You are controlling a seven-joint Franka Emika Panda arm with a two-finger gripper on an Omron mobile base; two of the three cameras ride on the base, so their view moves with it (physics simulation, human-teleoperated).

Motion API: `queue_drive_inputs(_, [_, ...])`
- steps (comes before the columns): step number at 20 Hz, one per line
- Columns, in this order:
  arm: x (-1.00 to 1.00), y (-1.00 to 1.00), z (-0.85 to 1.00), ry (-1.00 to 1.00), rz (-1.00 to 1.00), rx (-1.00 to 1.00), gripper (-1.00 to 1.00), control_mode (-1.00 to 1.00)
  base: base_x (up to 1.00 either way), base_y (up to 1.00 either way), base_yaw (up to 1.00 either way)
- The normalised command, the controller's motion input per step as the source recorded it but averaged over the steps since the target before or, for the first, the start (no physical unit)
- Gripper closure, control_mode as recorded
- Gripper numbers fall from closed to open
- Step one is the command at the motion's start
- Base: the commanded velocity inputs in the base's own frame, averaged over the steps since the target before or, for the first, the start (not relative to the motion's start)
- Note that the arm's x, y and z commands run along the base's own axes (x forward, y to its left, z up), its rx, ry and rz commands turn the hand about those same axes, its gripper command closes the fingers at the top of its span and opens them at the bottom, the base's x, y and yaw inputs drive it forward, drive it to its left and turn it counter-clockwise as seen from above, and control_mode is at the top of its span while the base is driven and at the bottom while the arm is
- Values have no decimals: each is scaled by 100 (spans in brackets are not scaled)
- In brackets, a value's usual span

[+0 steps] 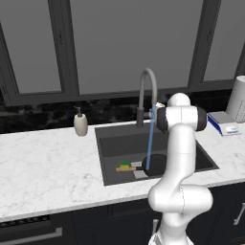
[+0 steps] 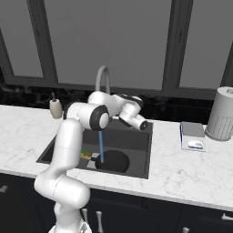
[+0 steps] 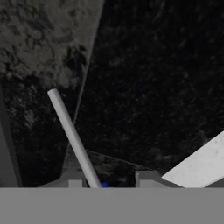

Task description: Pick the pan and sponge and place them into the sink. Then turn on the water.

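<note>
A thin light-blue stream of water falls from the arched grey faucet into the dark sink. Inside the basin lies the black pan, right under the stream. The green and yellow sponge rests on the sink bottom beside the pan. My gripper hovers over the sink's back right, open, its fingers apart. A grey rod runs up between them, and nothing is held.
A beige soap dispenser stands left of the faucet. On the counter to the right are a blue and white box and a grey cylinder. Dark windows rise behind the white marble counter.
</note>
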Motion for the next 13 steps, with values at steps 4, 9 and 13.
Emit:
queue_drive_inputs(4, [17,-59,-31,36,-2,31,100,-100,0,0,0])
queue_drive_inputs(9, [1,-9,-7,4,0,4,100,-100,0,0,0])
queue_drive_inputs(13, [0,0,0,0,0,0,100,-100,0,0,0])
